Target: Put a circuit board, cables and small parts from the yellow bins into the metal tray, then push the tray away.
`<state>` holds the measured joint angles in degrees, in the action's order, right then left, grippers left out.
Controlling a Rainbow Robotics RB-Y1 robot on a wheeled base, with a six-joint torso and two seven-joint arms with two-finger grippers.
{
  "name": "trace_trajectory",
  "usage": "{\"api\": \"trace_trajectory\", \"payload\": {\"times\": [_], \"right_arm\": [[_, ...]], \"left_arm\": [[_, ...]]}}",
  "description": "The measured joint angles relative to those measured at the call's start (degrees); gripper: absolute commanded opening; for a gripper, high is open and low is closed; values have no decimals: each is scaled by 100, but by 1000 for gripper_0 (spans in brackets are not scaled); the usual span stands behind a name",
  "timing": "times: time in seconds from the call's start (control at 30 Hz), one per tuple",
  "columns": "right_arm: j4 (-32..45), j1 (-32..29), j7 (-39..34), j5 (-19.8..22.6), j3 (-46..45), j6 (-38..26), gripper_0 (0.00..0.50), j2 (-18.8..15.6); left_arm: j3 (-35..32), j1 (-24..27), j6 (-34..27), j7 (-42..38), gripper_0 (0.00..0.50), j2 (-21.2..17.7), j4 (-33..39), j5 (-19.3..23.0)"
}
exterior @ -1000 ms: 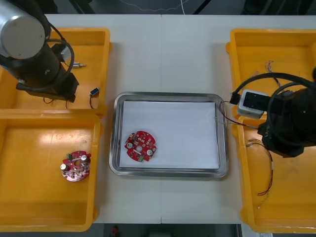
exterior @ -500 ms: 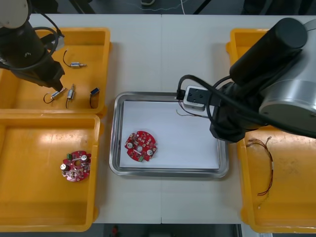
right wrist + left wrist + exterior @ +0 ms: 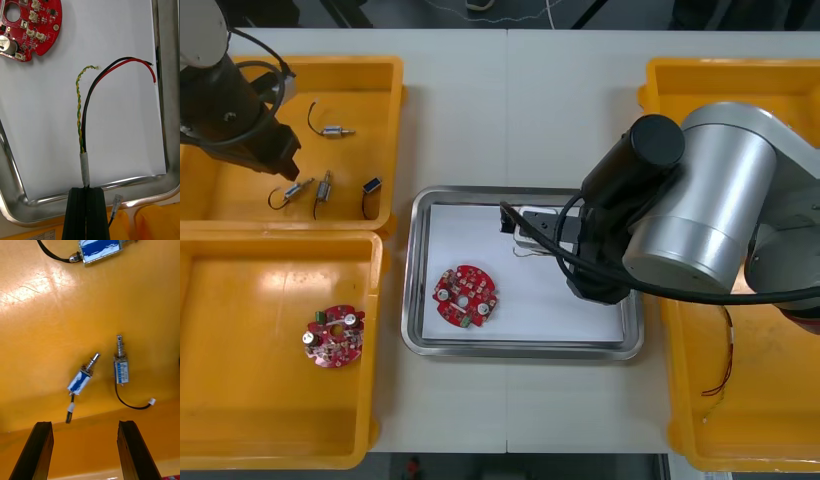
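Left wrist view: the left gripper (image 3: 84,423) hangs with fingers wide apart over the far-left bin (image 3: 45,333). Two small parts (image 3: 83,378) lie just beyond the fingers, near one another, each trailing a thin wire. A closing grip could catch both, or pinch a wire and leave its part swinging. In the tray (image 3: 470,191) a board (image 3: 466,296) lies toward the near-left corner. To its right, the right gripper (image 3: 87,193) is clamped on the taped end of a cable (image 3: 81,123). The cable's loose wires fan out over the white liner, the red and black tips close to the tray's far edge. Let go here, those stiff tips may spring across the rim, and the short tail behind the fingers could drag the cable out.
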<state>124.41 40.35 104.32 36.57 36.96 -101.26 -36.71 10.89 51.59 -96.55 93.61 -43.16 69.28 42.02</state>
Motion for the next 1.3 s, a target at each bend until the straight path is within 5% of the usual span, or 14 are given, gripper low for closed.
{"api": "trace_trajectory", "payload": {"times": [0.27,1.0,1.3], "right_arm": [[-226,0,0,-298,584,504,0,-23],[-552,-1,-69,-1170,1745,1302,0,-261],[-574,-74,-362,-1186,1932,1304,0,-265]], "left_arm": [[0,1,296,1517,500,14,-275,-256],[403,7,1213,1551,500,230,-935,-334],[614,13,1540,1551,500,237,-1177,-298]]}}
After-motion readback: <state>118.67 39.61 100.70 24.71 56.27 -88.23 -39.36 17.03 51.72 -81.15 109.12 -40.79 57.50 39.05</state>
